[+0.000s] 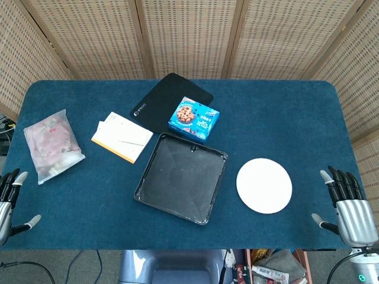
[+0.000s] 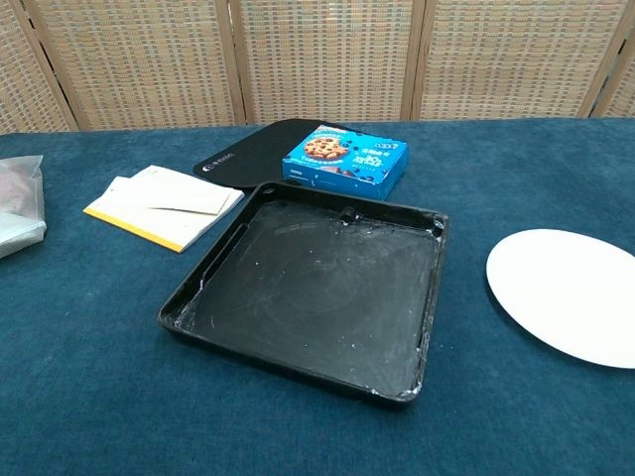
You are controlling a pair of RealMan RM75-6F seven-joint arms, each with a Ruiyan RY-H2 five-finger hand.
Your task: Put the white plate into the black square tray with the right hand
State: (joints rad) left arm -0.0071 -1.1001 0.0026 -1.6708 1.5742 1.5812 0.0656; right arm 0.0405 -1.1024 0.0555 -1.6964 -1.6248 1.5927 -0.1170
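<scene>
The white plate point(image 1: 264, 185) point(image 2: 570, 295) lies flat on the blue tablecloth, just right of the black square tray point(image 1: 182, 177) point(image 2: 314, 283), which holds nothing. My right hand point(image 1: 349, 205) hovers at the table's front right corner, fingers spread, empty, a short way right of the plate. My left hand point(image 1: 10, 201) sits at the front left edge, fingers apart and holding nothing. Neither hand shows in the chest view.
Behind the tray lie a blue cookie box point(image 1: 194, 118) point(image 2: 345, 161) on a black mat point(image 1: 167, 102), a white and yellow notepad point(image 1: 121, 136) point(image 2: 164, 207), and a clear bag point(image 1: 52, 144) at far left. A wicker screen stands behind the table.
</scene>
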